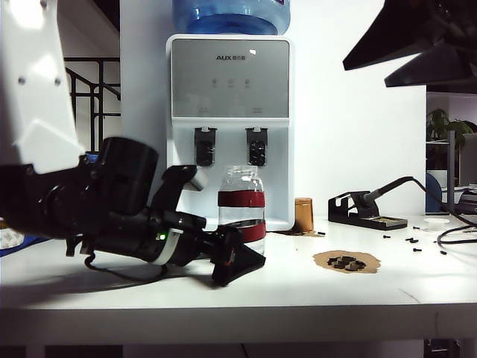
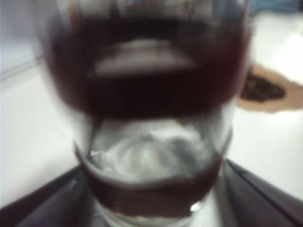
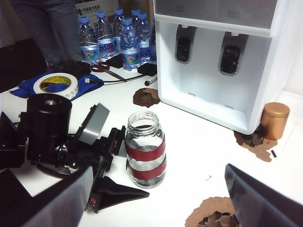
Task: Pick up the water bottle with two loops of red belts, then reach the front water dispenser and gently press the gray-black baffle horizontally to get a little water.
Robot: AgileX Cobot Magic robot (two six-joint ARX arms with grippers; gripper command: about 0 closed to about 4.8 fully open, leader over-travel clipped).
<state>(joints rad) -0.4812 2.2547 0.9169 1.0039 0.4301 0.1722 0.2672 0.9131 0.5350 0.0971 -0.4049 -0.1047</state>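
The water bottle (image 1: 241, 198), clear with two dark red bands, stands upright on the white table in front of the water dispenser (image 1: 229, 74). My left gripper (image 1: 242, 250) lies low on the table. Its jaws stand wide on either side of the bottle's lower band, open. The bottle (image 2: 151, 94) fills the left wrist view, with a dark finger at each side. The gray-black baffle (image 1: 205, 147) sits in the dispenser's left recess, above and behind the bottle. My right gripper (image 3: 158, 170) hangs high at the right, open and empty, looking down on the bottle (image 3: 145, 151) and baffle (image 3: 183, 48).
The dispenser's right lever (image 1: 257, 147) matches the left one. A gold canister (image 1: 303, 215) stands by the dispenser's right foot. A soldering iron stand (image 1: 365, 210) and a brown patch with black pieces (image 1: 346, 261) lie to the right. Blue-capped bottles (image 3: 113, 38) and a tape roll (image 3: 56, 85) sit left.
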